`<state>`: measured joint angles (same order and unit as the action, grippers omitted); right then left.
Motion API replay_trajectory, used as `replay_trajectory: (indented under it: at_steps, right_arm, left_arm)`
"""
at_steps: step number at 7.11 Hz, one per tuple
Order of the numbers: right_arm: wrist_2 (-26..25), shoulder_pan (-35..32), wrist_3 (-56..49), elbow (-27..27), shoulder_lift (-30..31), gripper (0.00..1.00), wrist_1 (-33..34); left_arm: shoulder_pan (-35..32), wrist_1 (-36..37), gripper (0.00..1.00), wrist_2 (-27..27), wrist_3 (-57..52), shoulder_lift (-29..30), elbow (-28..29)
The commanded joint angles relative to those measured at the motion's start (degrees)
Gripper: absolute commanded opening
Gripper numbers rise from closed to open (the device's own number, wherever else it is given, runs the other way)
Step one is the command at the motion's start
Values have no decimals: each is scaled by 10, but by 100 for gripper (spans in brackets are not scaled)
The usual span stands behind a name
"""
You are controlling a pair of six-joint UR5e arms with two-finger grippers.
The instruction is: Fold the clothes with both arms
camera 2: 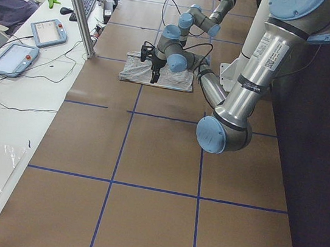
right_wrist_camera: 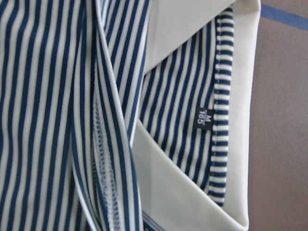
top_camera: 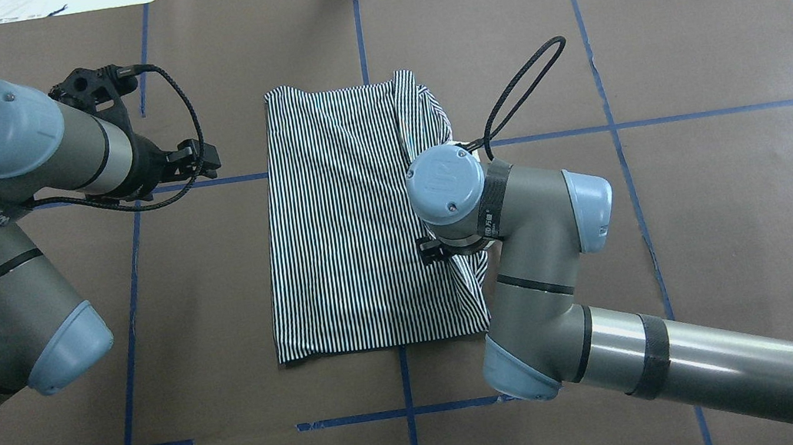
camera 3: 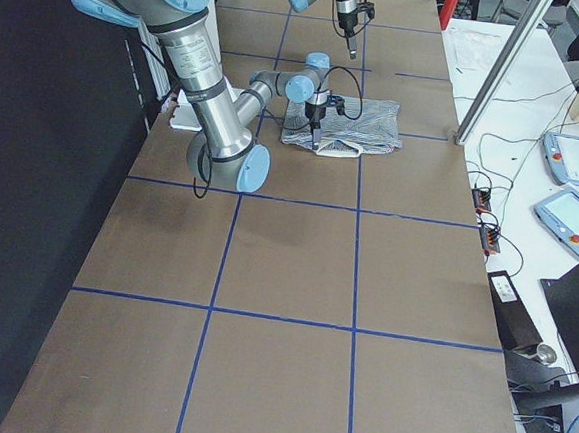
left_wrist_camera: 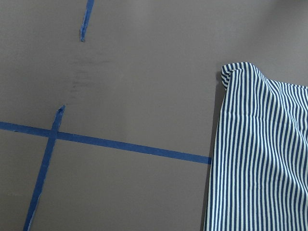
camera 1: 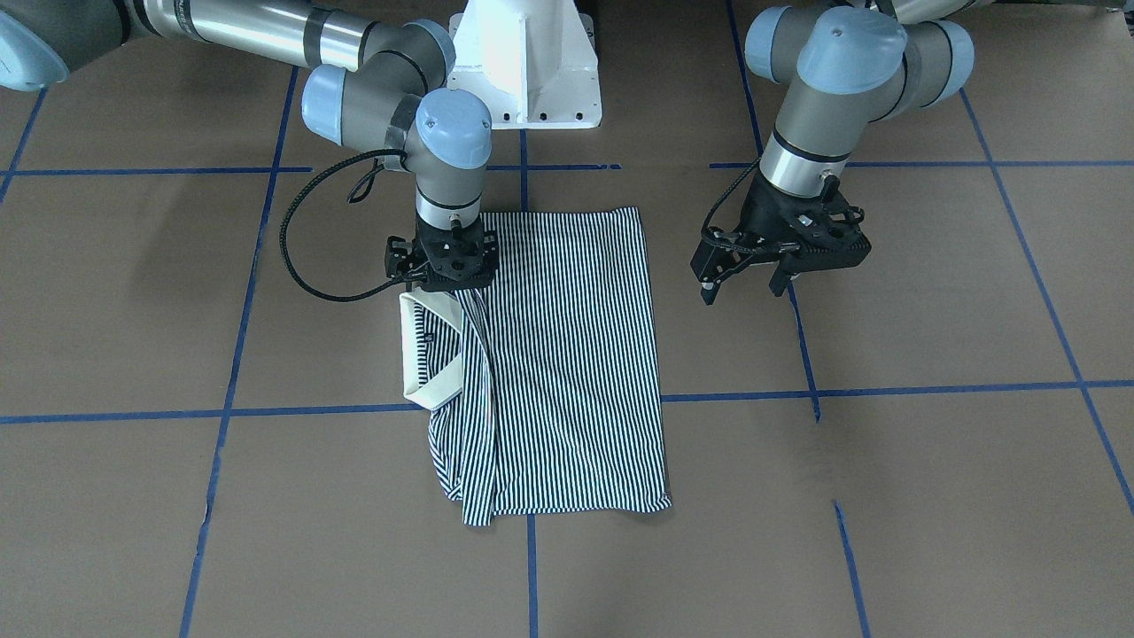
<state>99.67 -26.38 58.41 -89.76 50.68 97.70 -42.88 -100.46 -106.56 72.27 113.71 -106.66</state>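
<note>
The striped polo shirt (camera 1: 567, 354) lies folded into a long rectangle in the middle of the table and also shows in the overhead view (top_camera: 345, 245). Its cream collar (camera 1: 412, 354) lies at the edge on the robot's right. My right gripper (camera 1: 443, 270) stands straight down over that edge beside the collar. A striped fold rises up to it, but it is open, not yet shut on the shirt. Its wrist view shows the collar (right_wrist_camera: 192, 192) and a size label (right_wrist_camera: 204, 118) close up. My left gripper (camera 1: 744, 285) is open and empty, above bare table beside the shirt's other edge (left_wrist_camera: 260, 154).
The table is brown paper (top_camera: 713, 209) with blue tape lines (camera 1: 930, 387). The white pedestal base (camera 1: 527, 71) stands behind the shirt. Tablets (camera 2: 14, 56) and cables lie on a white bench past the far table edge, by a metal pole (camera 2: 77, 7).
</note>
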Motion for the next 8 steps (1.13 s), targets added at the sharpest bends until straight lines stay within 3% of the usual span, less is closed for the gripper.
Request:
replay_trajectory:
  at_steps: [1,8]
  right_arm:
    - [0,-7,-1,-2,7,100,4]
    - [3,-48,-51,-48,64,100,9]
  left_arm:
    - [1,0,100,0,2,0,0]
    - [0,0,100,-7,3,1,-1]
